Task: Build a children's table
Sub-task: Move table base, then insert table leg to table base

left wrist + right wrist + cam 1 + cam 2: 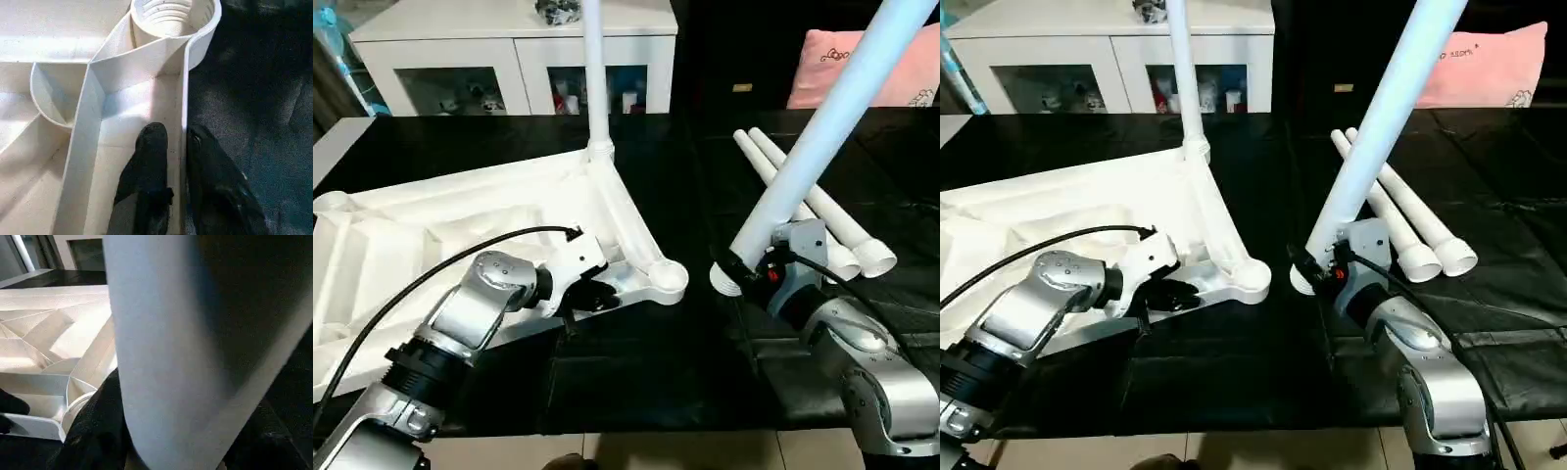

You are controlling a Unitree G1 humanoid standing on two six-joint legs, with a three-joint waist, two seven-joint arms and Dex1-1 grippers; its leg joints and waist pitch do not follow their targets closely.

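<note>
The white tabletop (460, 211) lies upside down on the black surface, ribs up. One white leg (593, 78) stands upright in its far corner socket. The near corner socket (668, 279) is empty. My left gripper (178, 132) straddles the tabletop's rim wall just short of that socket, one finger inside and one outside. Its fingers are slightly open, with a small gap beside the wall. My right gripper (754, 269) is shut on a second leg (832, 108). That leg is tilted up to the right, and its thick end hangs just right of the empty socket.
Two more white legs (822, 211) lie side by side on the black surface behind my right arm. A white glass-door cabinet (509, 49) stands at the back left, and a pink cushion (842, 59) at the back right.
</note>
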